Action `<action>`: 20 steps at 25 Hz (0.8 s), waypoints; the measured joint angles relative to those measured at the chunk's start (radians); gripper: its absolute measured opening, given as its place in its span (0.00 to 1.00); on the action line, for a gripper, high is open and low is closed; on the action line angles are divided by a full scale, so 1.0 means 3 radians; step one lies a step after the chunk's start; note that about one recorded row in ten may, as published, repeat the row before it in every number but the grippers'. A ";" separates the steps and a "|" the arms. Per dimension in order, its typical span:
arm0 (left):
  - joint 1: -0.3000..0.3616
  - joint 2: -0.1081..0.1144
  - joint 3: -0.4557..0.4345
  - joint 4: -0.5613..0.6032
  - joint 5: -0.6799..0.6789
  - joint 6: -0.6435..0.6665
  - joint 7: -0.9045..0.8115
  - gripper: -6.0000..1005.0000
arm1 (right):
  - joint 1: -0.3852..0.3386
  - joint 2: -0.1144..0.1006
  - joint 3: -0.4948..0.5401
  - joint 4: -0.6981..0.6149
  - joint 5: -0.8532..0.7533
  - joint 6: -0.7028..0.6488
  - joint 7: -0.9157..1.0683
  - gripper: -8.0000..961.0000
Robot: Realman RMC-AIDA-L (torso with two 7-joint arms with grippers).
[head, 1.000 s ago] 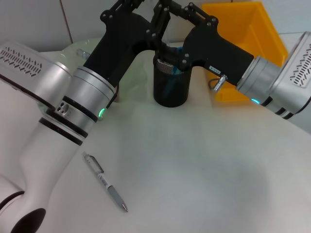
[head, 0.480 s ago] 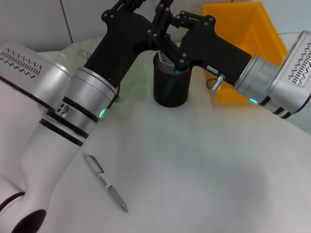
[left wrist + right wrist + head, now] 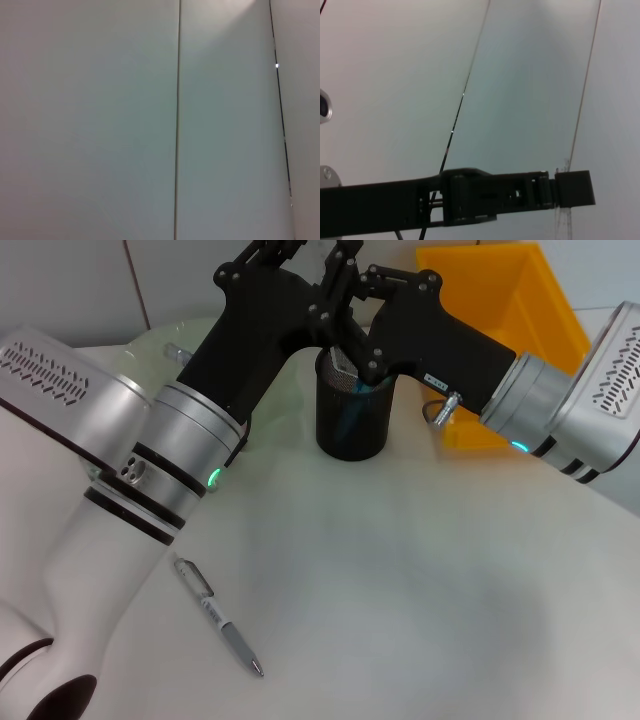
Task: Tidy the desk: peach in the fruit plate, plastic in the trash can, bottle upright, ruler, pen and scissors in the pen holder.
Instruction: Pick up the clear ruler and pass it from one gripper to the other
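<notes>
White desk (image 3: 420, 590) under pale wall panels, seen from the head camera. Near the back edge, standing upright: black mesh pen holder (image 3: 352, 420), with something blue and a pale grey piece showing inside. Directly above its rim, crossing each other: left gripper (image 3: 290, 248), reaching in from the left on its black forearm, and right gripper (image 3: 340, 280), reaching in from the right. Both sets of jaws look parted, but cannot tell how far, nor whether anything is clamped between those of the left; fingertips of the left run out of view at the top, those of the right lost among overlapping black links. Lying flat and well apart from both grippers, toward the near left of the desk: grey pen (image 3: 216, 615), tip pointing toward the near edge, just beside the left arm's white casing, nowhere near the jaws. Behind the right arm: yellow bin (image 3: 520, 300). Behind the left arm: pale green plate (image 3: 175, 340), mostly hidden. From the left wrist camera, only wall panels with a dark seam. From the right wrist camera, wall panels and a black linkage bar crossing the frame.
</notes>
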State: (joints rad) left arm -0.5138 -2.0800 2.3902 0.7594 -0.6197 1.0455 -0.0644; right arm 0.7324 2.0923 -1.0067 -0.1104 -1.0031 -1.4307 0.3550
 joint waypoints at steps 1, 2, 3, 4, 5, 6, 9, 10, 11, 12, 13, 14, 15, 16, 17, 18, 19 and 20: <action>0.0000 0.0000 0.0002 0.0000 0.0000 0.0002 0.0000 0.40 | 0.0001 0.0000 0.0004 0.0000 0.0000 -0.0006 0.0000 0.21; 0.0000 0.0000 0.0004 0.0000 0.0000 0.0003 0.0000 0.40 | 0.0002 0.0000 0.0008 0.0000 0.0000 -0.0013 0.0000 0.20; 0.0001 0.0000 0.0006 0.0000 0.0000 0.0003 -0.0001 0.40 | 0.0002 0.0000 0.0012 0.0000 0.0000 -0.0020 0.0000 0.20; 0.0002 0.0000 0.0006 0.0000 0.0000 0.0003 -0.0002 0.40 | 0.0003 0.0000 0.0013 0.0000 0.0000 -0.0024 0.0000 0.19; 0.0003 0.0000 0.0006 0.0000 0.0000 0.0005 -0.0005 0.40 | 0.0003 0.0000 0.0013 0.0000 0.0000 -0.0026 0.0000 0.19; 0.0004 0.0000 0.0006 0.0000 0.0000 0.0006 -0.0012 0.40 | 0.0004 0.0000 0.0012 0.0000 0.0000 -0.0026 0.0005 0.18; 0.0005 0.0000 0.0006 0.0000 0.0000 0.0007 -0.0038 0.40 | 0.0008 0.0000 0.0003 0.0000 0.0000 -0.0027 0.0016 0.17; 0.0006 0.0000 0.0006 -0.0001 0.0000 0.0007 -0.0041 0.40 | 0.0008 0.0000 0.0005 0.0000 0.0000 -0.0027 0.0021 0.16; 0.0009 0.0000 0.0006 -0.0002 0.0000 0.0008 -0.0042 0.40 | 0.0009 0.0000 0.0008 0.0002 0.0000 -0.0028 0.0025 0.16; 0.0011 0.0000 0.0005 -0.0003 0.0001 0.0008 -0.0042 0.40 | 0.0009 0.0000 0.0013 0.0006 0.0000 -0.0027 0.0030 0.15; 0.0013 0.0000 0.0005 -0.0003 0.0002 0.0010 -0.0042 0.40 | 0.0009 0.0000 0.0018 0.0011 0.0000 -0.0028 0.0035 0.14; 0.0014 0.0000 0.0007 -0.0003 0.0004 0.0013 -0.0042 0.40 | 0.0009 0.0000 0.0019 0.0014 0.0000 -0.0028 0.0038 0.12; 0.0014 0.0000 0.0007 -0.0003 0.0004 0.0013 -0.0042 0.40 | 0.0009 0.0000 0.0019 0.0015 0.0000 -0.0028 0.0040 0.10; 0.0015 0.0000 0.0009 -0.0004 0.0005 0.0015 -0.0042 0.40 | 0.0009 0.0000 0.0019 0.0016 0.0000 -0.0028 0.0041 0.08; 0.0017 0.0000 0.0014 -0.0004 0.0006 0.0019 -0.0041 0.40 | 0.0011 0.0000 0.0019 0.0016 0.0000 -0.0028 0.0045 0.07; 0.0018 0.0000 0.0017 -0.0004 0.0005 0.0021 -0.0042 0.40 | 0.0012 0.0000 0.0019 0.0018 0.0000 -0.0027 0.0049 0.05; 0.0018 0.0000 0.0017 -0.0004 0.0005 0.0021 -0.0042 0.40 | 0.0012 0.0000 0.0019 0.0019 0.0000 -0.0027 0.0053 0.05; 0.0018 0.0000 0.0018 -0.0005 0.0005 0.0021 -0.0042 0.40 | 0.0013 0.0000 0.0019 0.0020 0.0000 -0.0027 0.0062 0.04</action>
State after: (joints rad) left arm -0.5085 -2.0800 2.3956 0.7580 -0.6182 1.0518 -0.0769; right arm 0.7363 2.0923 -1.0010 -0.1042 -1.0030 -1.4387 0.3736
